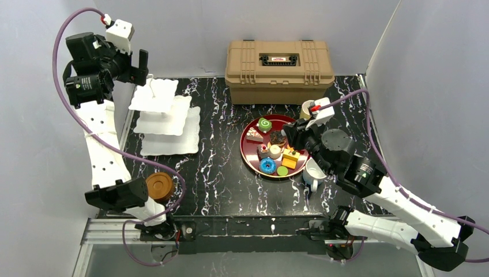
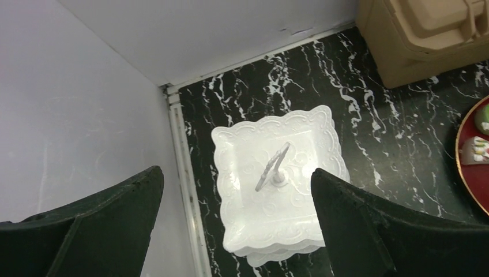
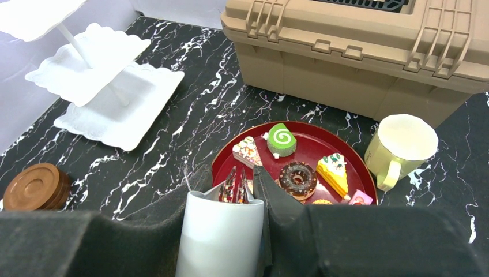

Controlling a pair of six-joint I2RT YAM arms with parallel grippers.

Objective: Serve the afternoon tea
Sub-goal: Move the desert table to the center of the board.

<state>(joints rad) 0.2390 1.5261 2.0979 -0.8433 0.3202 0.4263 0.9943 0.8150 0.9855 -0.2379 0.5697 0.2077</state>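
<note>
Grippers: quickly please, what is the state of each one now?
Left gripper: open, holding nothing, above the white stand.
Right gripper: closed on a white cup-shaped item.

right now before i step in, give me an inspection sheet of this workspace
surface: black marbled tabletop, no spills seen
job's things: white three-tier stand far left, tiers bare; toy pastries on the dark red tray; cream-yellow mug beside the tray; brown coasters near left
clutter: tan case at the far edge
grippers: left fingers open above the stand, holding nothing; right fingers closed on a white cup-shaped item
cables: purple cable looping off each arm
surroundings: plain pale walls on three sides
</note>
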